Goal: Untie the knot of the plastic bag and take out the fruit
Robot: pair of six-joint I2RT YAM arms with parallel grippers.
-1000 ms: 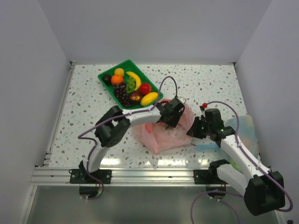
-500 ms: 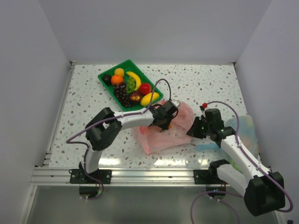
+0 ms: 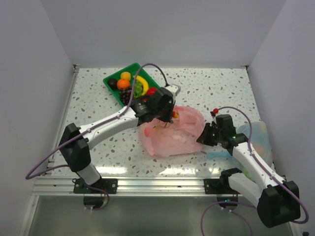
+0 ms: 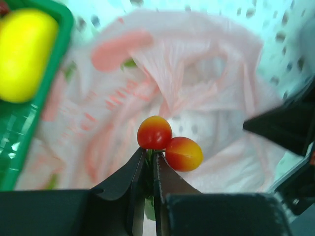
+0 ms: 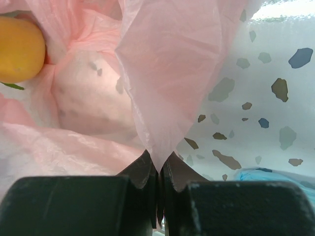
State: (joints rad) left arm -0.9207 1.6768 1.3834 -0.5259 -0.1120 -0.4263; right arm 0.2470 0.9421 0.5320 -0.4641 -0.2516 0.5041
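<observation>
Left tool (image 4: 149, 161) pinches the fruit (image 4: 154, 132), two joined red-yellow balls, over the open bag (image 3: 172, 140) at tabletop (image 3: 216, 88) centre. Right tool (image 5: 158, 164) clamps the bag's three o'clock rim. Taking-out step, likely; next calls for carrying to the tray (image 3: 107, 79) at eleven o'clock, clearing its wall. One o'clock lies open.

Plastic bag (image 3: 182, 137) translucent pink; fruit (image 4: 183, 153) red fading to yellow; tray (image 4: 12, 147) green; table (image 3: 221, 88) white, dark-speckled.
</observation>
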